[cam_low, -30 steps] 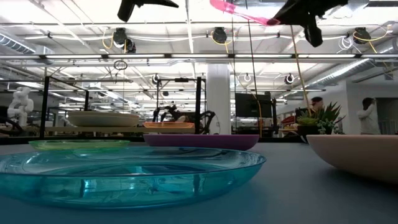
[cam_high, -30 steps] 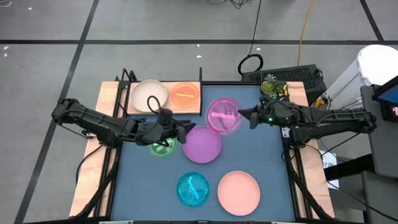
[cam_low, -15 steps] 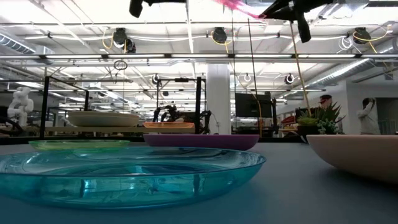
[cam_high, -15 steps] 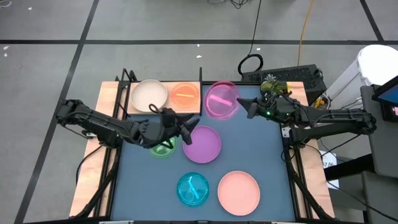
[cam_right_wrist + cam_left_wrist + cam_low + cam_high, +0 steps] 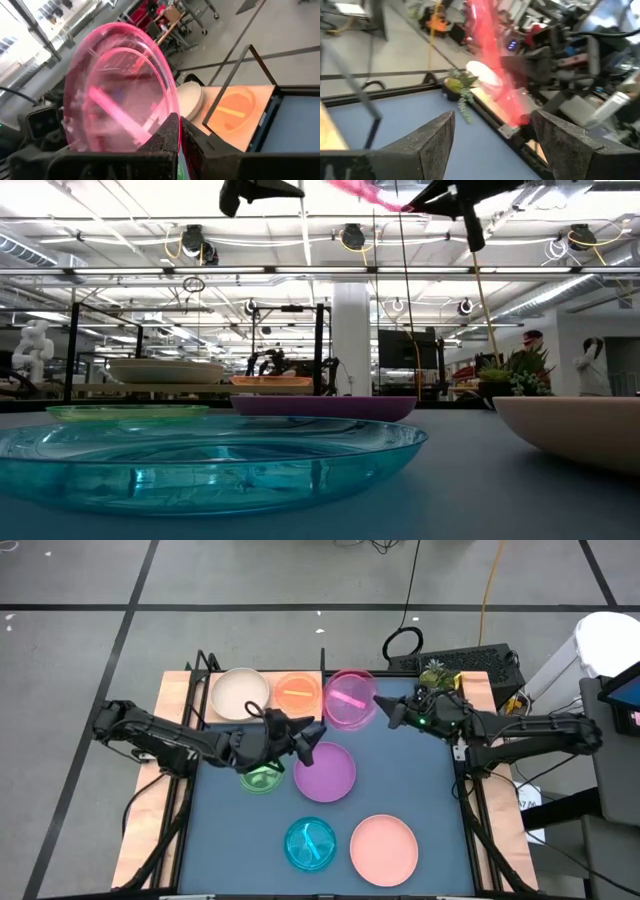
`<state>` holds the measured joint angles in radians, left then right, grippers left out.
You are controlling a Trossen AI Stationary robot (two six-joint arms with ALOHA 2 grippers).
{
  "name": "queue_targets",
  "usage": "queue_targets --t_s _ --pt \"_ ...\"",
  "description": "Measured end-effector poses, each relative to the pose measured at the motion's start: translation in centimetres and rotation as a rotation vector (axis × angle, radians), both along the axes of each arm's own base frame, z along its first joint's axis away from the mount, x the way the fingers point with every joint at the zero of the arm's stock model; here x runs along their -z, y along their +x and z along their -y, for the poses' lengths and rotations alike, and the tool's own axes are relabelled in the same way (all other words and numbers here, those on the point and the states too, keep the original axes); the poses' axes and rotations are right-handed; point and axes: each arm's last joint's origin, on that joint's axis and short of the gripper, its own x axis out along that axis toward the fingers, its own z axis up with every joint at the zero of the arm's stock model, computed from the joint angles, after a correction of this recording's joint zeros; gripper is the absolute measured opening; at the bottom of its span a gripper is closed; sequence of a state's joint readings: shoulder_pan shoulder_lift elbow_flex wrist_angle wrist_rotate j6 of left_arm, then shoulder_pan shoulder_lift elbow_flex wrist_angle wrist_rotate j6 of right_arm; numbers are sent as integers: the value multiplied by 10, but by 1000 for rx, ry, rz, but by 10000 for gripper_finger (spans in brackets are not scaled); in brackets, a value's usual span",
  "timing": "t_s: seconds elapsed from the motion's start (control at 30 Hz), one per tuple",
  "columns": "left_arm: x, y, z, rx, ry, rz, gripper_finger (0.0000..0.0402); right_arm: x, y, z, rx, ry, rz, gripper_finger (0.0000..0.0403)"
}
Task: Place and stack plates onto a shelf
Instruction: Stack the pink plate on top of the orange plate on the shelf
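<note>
My right gripper is shut on the small magenta plate, held in the air just right of the wooden shelf. The plate also shows in the right wrist view and at the top of the low view. The cream plate and the orange plate rest on the shelf. My left gripper is open and empty, above the table between the green plate and the purple plate. Its fingers frame the magenta plate in its wrist view. My right gripper pinches the magenta plate's rim between its two fingers, at the edge facing the table's right side. The fingers come about level from the right. The plate is lifted clear and tilted, its held edge lowest.
The teal plate and the salmon plate lie near the table's front edge. A small plant stands at the far right corner. The shelf's black uprights rise at its ends.
My right gripper has carried the magenta plate toward the table's far edge and a little left, up to the shelf's right end. The plate stays tilted and clear. My left gripper has drifted right and toward the far edge, staying open.
</note>
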<state>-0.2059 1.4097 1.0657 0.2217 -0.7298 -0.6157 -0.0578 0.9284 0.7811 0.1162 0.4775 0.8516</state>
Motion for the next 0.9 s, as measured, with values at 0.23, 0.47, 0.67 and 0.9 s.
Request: queue_targets --t_s 0.23,0.47,0.67,0.9 --pt "-7 3 -16 1 92 9 275 -3 20 3 71 -35 119 0" --pt "-15 4 -27 -28 79 98 238 0 30 5 123 -102 122 0" --pt "-18 4 -27 -38 90 119 170 0 30 6 177 -117 108 0" --pt "-14 6 -37 -115 28 137 116 0 30 6 183 -132 96 0"
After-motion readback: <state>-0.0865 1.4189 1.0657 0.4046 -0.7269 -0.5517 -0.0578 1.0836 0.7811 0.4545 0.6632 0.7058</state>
